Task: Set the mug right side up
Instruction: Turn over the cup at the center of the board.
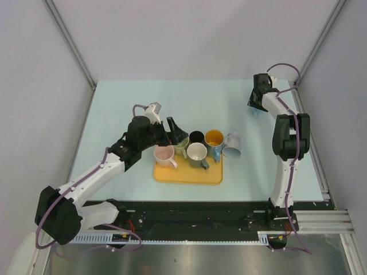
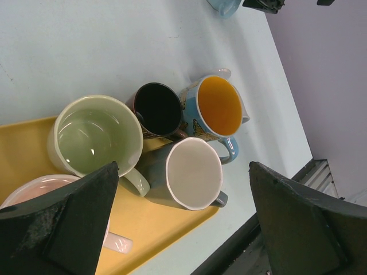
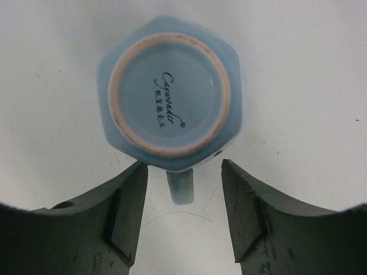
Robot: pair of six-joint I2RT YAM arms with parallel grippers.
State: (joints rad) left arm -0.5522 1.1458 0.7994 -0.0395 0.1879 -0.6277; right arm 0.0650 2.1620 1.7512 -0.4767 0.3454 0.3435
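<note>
Sitting upside down, the blue mug (image 3: pixel 169 86) looks hard, slippery and breakable; the open, empty right hand (image 3: pixel 183 172) should pinch its handle (image 3: pixel 180 189).

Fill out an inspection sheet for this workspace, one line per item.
Surface: pale blue table; no spills seen.
Job's things: blue mug upside down at the far right, base up.
Clutter: five upright mugs grouped at a yellow tray; white mug on its side just right of the tray.
Grippers: left gripper open above the grouped mugs; right gripper open, fingers either side of the blue mug's handle, not gripping.
Cables: purple cables run along both arms; no snag seen.
Surroundings: plain pale walls; metal rails along them, black beam and metal frame at the table's front edge.
</note>
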